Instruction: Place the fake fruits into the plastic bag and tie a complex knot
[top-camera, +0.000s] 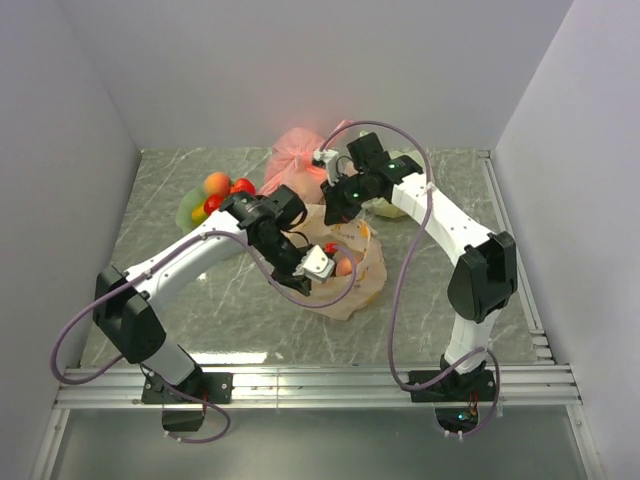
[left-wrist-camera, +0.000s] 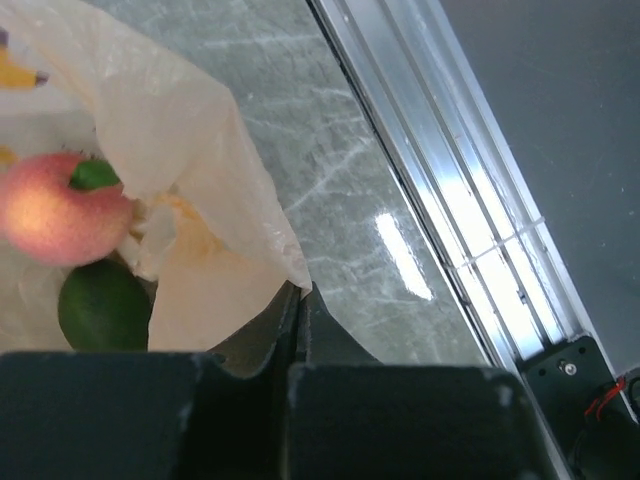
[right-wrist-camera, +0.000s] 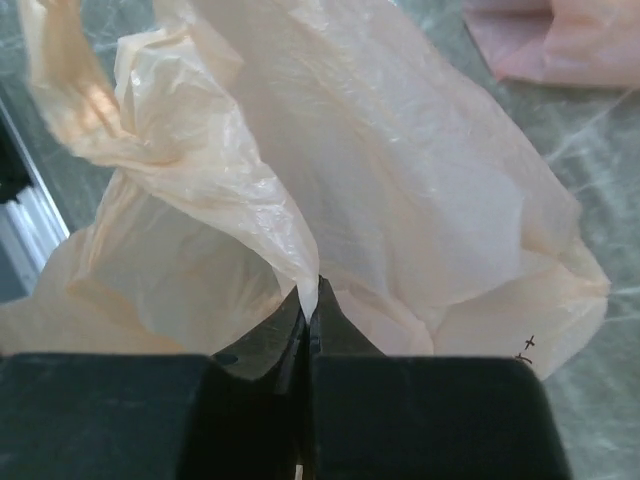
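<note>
My left gripper (left-wrist-camera: 300, 295) and right gripper (right-wrist-camera: 312, 302) are each pinched shut on the bag (right-wrist-camera: 400, 180) rim, spreading its mouth; next, I reckon, one must let go to fetch fruit (top-camera: 218, 184) from the dish (top-camera: 186, 213)

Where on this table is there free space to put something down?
Bare table lies between the orange bag and the near rail, and between that bag and the right arm. The back right corner is free too. The back left and middle are crowded: pink bag, green dish of fruits.
</note>
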